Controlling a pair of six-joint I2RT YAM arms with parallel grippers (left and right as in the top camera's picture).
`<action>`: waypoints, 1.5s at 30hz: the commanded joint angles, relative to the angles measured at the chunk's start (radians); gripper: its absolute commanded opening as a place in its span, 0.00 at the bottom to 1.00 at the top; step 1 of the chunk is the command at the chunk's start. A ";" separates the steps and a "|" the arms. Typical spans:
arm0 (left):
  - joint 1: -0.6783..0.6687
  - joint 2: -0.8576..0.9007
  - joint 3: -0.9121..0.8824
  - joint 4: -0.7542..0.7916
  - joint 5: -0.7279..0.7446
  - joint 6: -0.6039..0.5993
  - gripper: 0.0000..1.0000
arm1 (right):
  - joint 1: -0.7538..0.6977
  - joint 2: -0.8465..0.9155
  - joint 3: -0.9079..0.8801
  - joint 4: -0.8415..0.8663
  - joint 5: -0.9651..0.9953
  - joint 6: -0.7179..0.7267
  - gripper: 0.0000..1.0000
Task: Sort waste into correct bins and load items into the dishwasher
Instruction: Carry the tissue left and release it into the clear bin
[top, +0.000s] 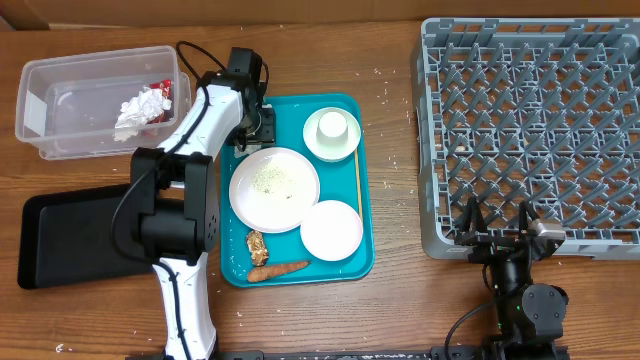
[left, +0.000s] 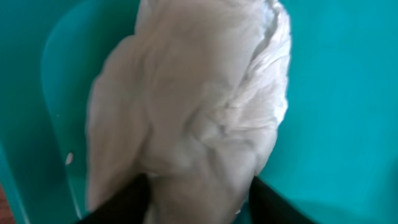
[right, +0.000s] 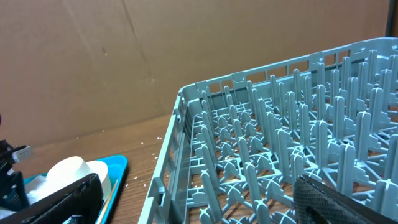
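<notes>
Left gripper (top: 262, 127): low over the far-left corner of the teal tray (top: 350, 262); from overhead its own body hides whatever is beneath it.
Left jaws: in the wrist view only the two dark fingers (left: 127, 202) show at the bottom edge, one on each side of the crumpled white tissue (left: 193, 106). Their tips are blurred, so it cannot be told whether they are clamped on it or only bracket it.
Tissue: lies on the teal tray and fills most of the blurred wrist picture, with its top cut off.
Clear tub (top: 100, 55): far left, holding a second tissue wad (top: 130, 108) and the red shiny wrapper (top: 162, 93), which is partly tucked behind that wad.
Black tray (top: 65, 235): near left; its right end is hidden by the left arm.
White plate (top: 274, 190): on the teal tray, with rice grains (top: 268, 180) scattered on it.
Brown lump (top: 257, 246) and carrot piece (top: 280, 269): on the tray's near edge, just beside each other.
Small white cup (top: 332, 126): sits in a white bowl (top: 312, 146), whose depth is hard to judge from above.
Smaller pale plate (top: 331, 230): touches the white plate's rim.
Wooden stick (top: 357, 185): a thin line along the tray's right side, partly under the dishes.
Dish rack (top: 530, 120): right side, with its far-right edge cut off.
Right gripper (top: 497, 222): at the rack's near edge, jaws spread wide and grasping nothing.
</notes>
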 joint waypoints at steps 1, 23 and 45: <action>-0.006 0.016 0.040 -0.033 -0.045 0.010 0.35 | 0.005 -0.012 -0.011 0.005 -0.005 -0.007 1.00; 0.098 0.012 0.702 -0.315 -0.449 -0.200 0.04 | 0.005 -0.012 -0.011 0.005 -0.005 -0.007 1.00; 0.415 0.016 0.661 -0.422 -0.138 -0.327 1.00 | 0.005 -0.012 -0.011 0.005 -0.005 -0.007 1.00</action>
